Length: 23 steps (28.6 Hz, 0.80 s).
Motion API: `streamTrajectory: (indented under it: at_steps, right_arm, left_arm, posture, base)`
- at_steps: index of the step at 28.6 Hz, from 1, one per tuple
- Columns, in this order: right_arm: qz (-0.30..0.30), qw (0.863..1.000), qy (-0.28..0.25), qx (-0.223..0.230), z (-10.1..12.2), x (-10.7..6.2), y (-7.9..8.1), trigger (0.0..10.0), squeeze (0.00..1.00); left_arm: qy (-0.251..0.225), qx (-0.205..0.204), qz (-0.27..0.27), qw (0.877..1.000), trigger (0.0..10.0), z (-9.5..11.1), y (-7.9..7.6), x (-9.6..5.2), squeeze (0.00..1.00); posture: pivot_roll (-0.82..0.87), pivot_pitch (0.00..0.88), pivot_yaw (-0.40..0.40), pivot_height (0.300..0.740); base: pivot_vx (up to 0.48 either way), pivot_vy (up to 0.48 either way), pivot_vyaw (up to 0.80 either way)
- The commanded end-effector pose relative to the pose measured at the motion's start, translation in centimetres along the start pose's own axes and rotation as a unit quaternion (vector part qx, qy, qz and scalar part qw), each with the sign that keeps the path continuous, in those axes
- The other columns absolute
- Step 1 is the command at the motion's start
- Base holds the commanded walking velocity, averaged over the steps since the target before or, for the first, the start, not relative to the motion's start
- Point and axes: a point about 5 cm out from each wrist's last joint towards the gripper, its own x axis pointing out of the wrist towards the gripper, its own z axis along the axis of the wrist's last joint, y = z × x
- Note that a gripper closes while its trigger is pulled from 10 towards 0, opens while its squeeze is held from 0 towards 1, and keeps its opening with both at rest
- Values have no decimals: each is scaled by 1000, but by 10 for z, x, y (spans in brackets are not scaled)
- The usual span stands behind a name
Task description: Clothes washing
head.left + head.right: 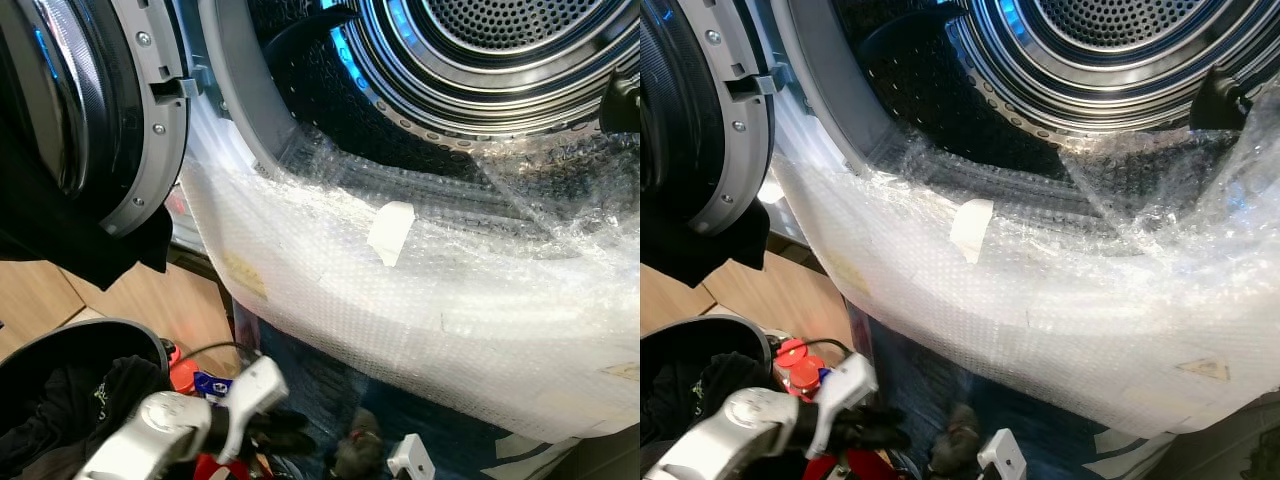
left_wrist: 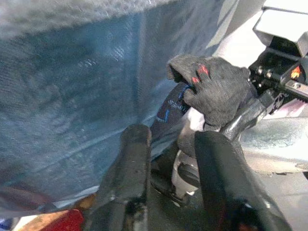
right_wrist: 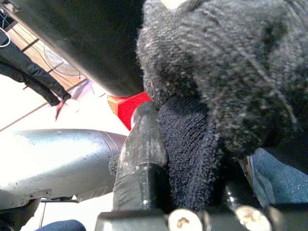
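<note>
With the right gripper [image 3: 192, 159] clamped on a dark knit garment [image 3: 226, 82] low beneath the washer drum [image 1: 480, 60] and the left gripper [image 2: 173, 159] with fingers apart, the garment could snag on the bubble wrap [image 1: 420, 290] when lifted.

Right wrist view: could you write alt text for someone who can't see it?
Close up, the right gripper is shut on a dark knitted garment, with one black finger pressed against the fabric. Behind it lie a silver robot arm, a patch of red and pale floor.
</note>
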Motion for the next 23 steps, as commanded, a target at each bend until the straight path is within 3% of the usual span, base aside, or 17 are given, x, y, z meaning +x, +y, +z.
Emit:
streamTrajectory:
  at_steps: [1, 3, 6, 7, 11, 13, 15, 16, 18, 19, 20, 21, 23]
  right_arm:
    - [0, 1000, -3, -5, 1, 0, 0, 0, 0]
    - [-17, 1000, -6, -1, 0, -5, -4, 0, 0]
    - [-16, 1000, -5, -7, 1, -10, -4, 0, 0]
    - [-16, 1000, -8, -11, 1, -14, -3, 0, 0]
    - [-13, 1000, -9, -18, 0, -21, 1, 0, 0]
    - [-6, 1000, -4, -29, -1, -29, 7, 0, 0]
    - [-5, 999, -5, -32, -1, -31, 9, 0, 0]
    - [-4, 999, -7, -38, 2, -33, 11, 0, 0]
    - [-2, 999, -8, -45, 4, -34, 13, 0, 0]
    - [-5, 999, -12, -52, 8, -34, 13, 0, 0]
    - [-6, 998, -14, -56, 10, -34, 14, 0, 0]
    - [-9, 998, -22, -63, 15, -34, 16, 0, 0]
    - [-6, 997, -33, -70, 22, -33, 19, 0, 0]
  left_arm:
    - [1, 11, 6, 1000, 10000, 4, -3, -5, 1000]
    - [4, 18, 19, 1000, 10000, 4, -5, -11, 1000]
    - [-7, 2, 50, 999, 10000, -2, -3, -7, 1000]
    - [-3, -1, 90, 996, 10000, -10, 3, -2, 1000]
    - [3, -10, 149, 989, 10000, -22, 12, 6, 1000]
    - [17, -34, 225, 974, 10000, -39, 25, 19, 1000]
    - [15, -33, 224, 974, 10000, -42, 25, 24, 1000]
    - [14, -33, 203, 979, 10000, -48, 20, 34, 835]
    - [24, -31, 188, 981, 10000, -52, 18, 40, 808]
    - [41, -22, 167, 985, 10000, -57, 14, 44, 412]
    - [52, -16, 153, 987, 10000, -60, 12, 47, 412]
    - [71, -10, 132, 989, 10000, -67, 9, 51, 0]
    - [78, -19, 126, 989, 10000, -73, 8, 55, 0]
  posture:
    - [69, 0, 32, 740]
    - [75, 0, 34, 740]
    - [62, 0, 36, 740]
    - [57, 0, 29, 740]
    - [50, 0, 25, 740]
    - [39, 0, 18, 740]
    - [37, 0, 16, 740]
    - [27, 0, 14, 740]
    - [19, 0, 14, 740]
    - [8, 0, 16, 740]
    - [5, 0, 15, 740]
    - [-1, 0, 16, 740]
    - [-1, 0, 15, 740]
  base:
    - [0, 0, 0]
    - [0, 0, 0]
    - [0, 0, 0]
    - [0, 0, 0]
    - [0, 0, 0]
    - [0, 0, 0]
    - [0, 0, 0]
    - [0, 0, 0]
    - [0, 0, 0]
    - [0, 0, 0]
    - [0, 0, 0]
    - [0, 0, 0]
    - [0, 0, 0]
